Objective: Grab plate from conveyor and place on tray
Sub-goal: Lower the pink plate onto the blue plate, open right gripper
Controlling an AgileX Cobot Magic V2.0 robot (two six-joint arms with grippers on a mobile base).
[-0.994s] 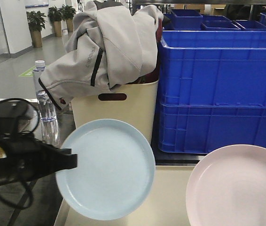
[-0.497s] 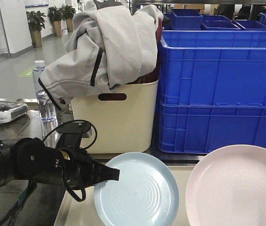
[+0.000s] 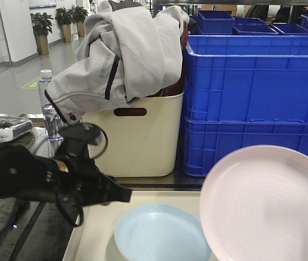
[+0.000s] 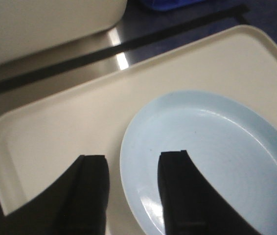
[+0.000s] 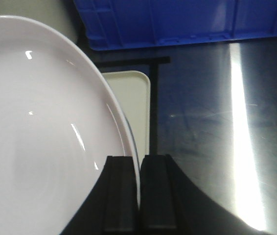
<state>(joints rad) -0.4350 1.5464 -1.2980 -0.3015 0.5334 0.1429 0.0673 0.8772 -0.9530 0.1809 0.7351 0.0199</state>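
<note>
1. Gripping: the right gripper [image 5: 137, 161] has its jaws pinched almost together on the rim of the pink plate [image 5: 40, 127], with the edge caught between the fingers.
2. Pink plate: it spreads leftward from that grip, tilted with its face toward the front camera and raised off the tray. It is round, so there is no long axis to align.
3. Tray [image 5: 131, 98]: it lies below and to the left of the right gripper, with one rounded corner showing just past the plate's rim. Its long side runs left to right across the front view.
4. Blue plate [image 4: 207, 147]: it lies flat on the tray. In the front view the pink plate overlaps its right edge and hides whatever bare tray lies beyond.
5. Left gripper [image 4: 132, 157]: the jaws are about half open and hold nothing. They straddle the blue plate's near rim, one finger over bare tray and one over the plate. Contact cannot be told.
6. Judgement: the blue plate looks delivered and the pink one is pending. The right arm is nearer. The move runs down and left, levelling the plate. The room beside the blue plate is unknown, so rim-on-rim contact is the risk.
</note>
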